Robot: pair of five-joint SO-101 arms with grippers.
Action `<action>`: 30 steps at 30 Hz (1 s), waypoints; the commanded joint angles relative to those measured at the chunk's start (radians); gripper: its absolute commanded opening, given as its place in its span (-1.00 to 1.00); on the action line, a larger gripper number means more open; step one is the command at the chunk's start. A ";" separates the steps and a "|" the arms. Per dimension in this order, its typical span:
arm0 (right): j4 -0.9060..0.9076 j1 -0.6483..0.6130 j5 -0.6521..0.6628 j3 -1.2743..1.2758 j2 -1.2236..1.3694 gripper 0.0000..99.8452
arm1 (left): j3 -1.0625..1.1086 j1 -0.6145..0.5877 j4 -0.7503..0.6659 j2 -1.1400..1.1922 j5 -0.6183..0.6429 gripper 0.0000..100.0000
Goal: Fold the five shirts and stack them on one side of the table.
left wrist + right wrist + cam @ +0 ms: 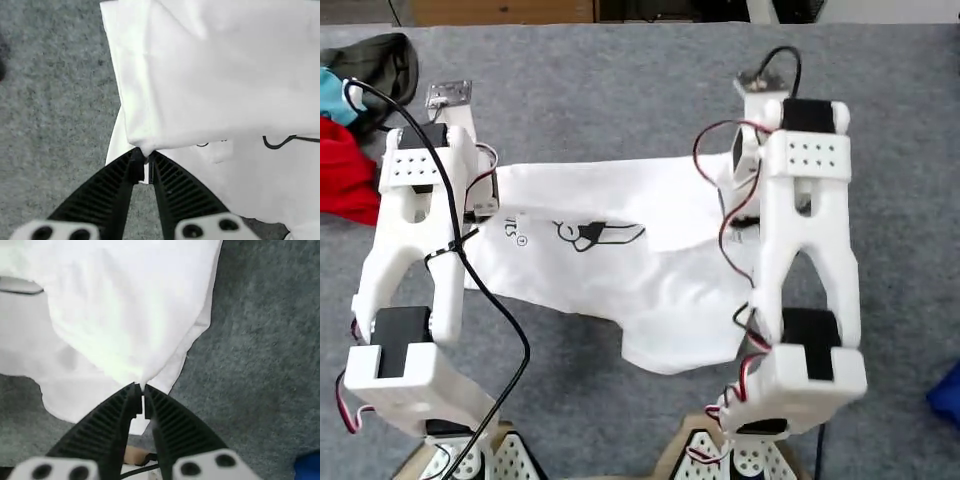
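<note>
Two arms: both are standing over the table (620, 100), one at each side of the shirt (620, 270).
Left gripper (142, 157): it is clenching a bunched corner of the shirt's side edge; the black fingers are nearly touching, with white fabric pinched between the tips.
Right gripper (140, 387): it is grasping the opposite side edge in the same way, fingers closed on a peak of fabric that is rising to the tips.
Shirt: white, it is lying in the middle of the table between the two arms, spread wide from one gripper to the other. A layer is lying doubled over the one below. The near hem is sagging toward the arm bases in an uneven curve.
Print (595, 235): a black line drawing is showing face up, nearer the left arm, just below the doubled layer's edge.
Table: a grey, carpet-like surface is showing bare round the shirt.
Far left corner: a red cloth (345, 175), a dark cloth (385, 60) and a teal cloth (335, 100) are lying heaped together, well apart from the shirt.
Right edge: a blue thing (945, 395) is sitting there, too cropped to identify.
</note>
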 commanded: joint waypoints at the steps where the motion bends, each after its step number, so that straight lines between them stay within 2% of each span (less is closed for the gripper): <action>1: 0.014 -0.031 0.021 0.130 -0.139 -0.99 | -0.049 -0.006 0.041 -0.021 -0.011 -0.96; 8: 0.014 -0.097 0.021 0.357 -0.323 -0.99 | -0.041 -0.015 0.048 -0.021 -0.012 -0.96; 18: 0.012 -0.110 0.066 0.634 -0.490 -0.99 | -0.031 -0.037 0.021 -0.008 -0.109 -0.96; 23: -0.009 -0.110 0.066 0.725 -0.510 -0.99 | 0.057 -0.081 -0.098 -0.013 -0.115 -0.96; 30: -0.015 -0.105 0.095 0.737 -0.506 -0.99 | 0.106 -0.078 -0.109 -0.013 -0.117 -0.96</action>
